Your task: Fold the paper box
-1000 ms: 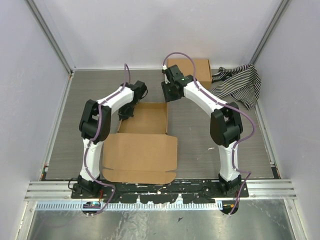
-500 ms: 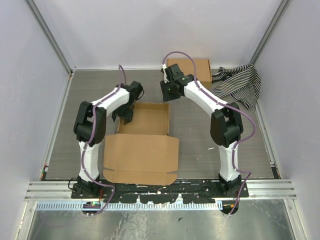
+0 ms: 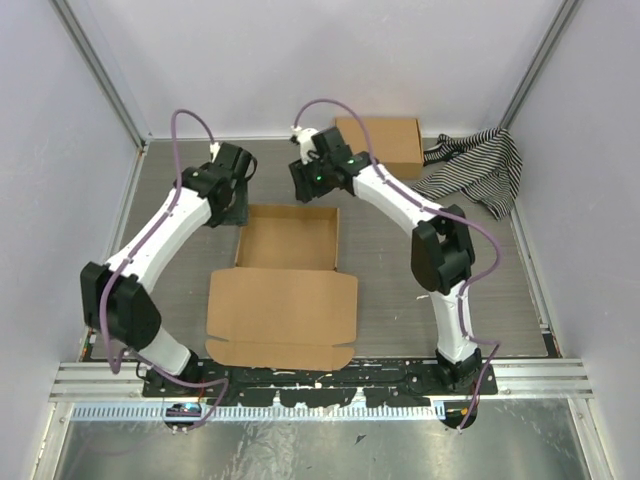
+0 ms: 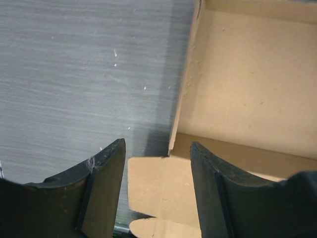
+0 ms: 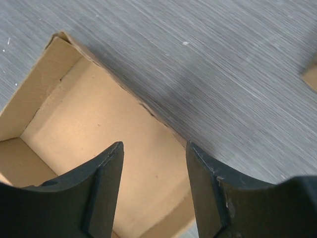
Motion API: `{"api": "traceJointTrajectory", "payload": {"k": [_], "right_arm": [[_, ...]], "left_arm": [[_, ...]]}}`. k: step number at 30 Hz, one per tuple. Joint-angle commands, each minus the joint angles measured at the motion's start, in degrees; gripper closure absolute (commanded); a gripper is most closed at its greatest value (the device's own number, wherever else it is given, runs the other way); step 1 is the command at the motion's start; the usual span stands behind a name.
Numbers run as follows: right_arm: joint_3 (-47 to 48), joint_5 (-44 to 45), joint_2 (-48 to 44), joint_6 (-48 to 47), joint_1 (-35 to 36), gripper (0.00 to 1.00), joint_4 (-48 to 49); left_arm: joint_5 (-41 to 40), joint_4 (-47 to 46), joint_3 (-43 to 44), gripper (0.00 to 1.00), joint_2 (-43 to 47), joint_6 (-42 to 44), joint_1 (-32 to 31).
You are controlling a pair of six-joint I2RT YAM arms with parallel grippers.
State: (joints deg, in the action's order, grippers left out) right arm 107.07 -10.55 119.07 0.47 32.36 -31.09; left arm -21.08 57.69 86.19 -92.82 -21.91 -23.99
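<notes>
OK, left tool [image 4: 157,146] is partly open and holding nothing. The box [image 3: 285,300] is right under it. One corner of the box's raised tray sits in the gap between the fingers [image 4: 106,183], and a wall runs straight away from the tool. The tray floor is off to the right finger's side and bare tabletop [image 4: 74,74] to the left finger's side. A flat flap shows between the fingers, closer in. Can't tell whether either finger touches cardboard.

The right tool [image 5: 154,146] is also open, about as wide, and empty. A tray wall crosses diagonally under it and ends by the right fingertip. The tray floor fills the gap between the fingers, with tabletop beyond the wall.

From the top camera, the tray walls are up and the wide lid panel lies flat on the tabletop, on the base side of both tools. The two tools are at the tray's far end, the left one by the far-left corner. A spare box [image 3: 385,140] sits beyond the right tool, with a striped cloth [image 3: 480,170] further to its right.
</notes>
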Motion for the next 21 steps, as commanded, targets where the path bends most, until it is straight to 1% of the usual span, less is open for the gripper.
{"api": "traceJointTrajectory", "payload": {"k": [1, 5, 9, 13, 17, 21], "right_arm": [[2.7, 0.9, 4.0, -4.8, 3.8, 0.41, 6.8], [2.0, -0.9, 6.5, -7.9, 5.2, 0.4, 11.8], [2.5, -0.4, 8.5, -10.9, 5.9, 0.39, 14.5], [5.0, 1.3, 10.7, -12.4, 6.0, 0.39, 14.2], [8.7, 2.0, 13.2, -14.2, 6.0, 0.39, 11.3], [7.7, 1.4, 10.3, -14.5, 6.0, 0.4, 11.3]], "left_arm": [[-1.1, -3.3, -6.9, 0.39, 6.7, -1.6, 0.2], [-0.2, -6.5, -13.3, 0.39, 13.3, -2.8, 0.3], [0.3, -7.3, -17.1, 0.39, 18.1, -4.5, 0.3], [0.1, -6.8, -19.1, 0.39, 21.9, -5.7, 0.3], [-0.6, -5.8, -19.6, 0.39, 23.2, -6.4, 0.3], [-0.8, -4.7, -19.6, 0.39, 24.3, -6.3, 0.3]]}}
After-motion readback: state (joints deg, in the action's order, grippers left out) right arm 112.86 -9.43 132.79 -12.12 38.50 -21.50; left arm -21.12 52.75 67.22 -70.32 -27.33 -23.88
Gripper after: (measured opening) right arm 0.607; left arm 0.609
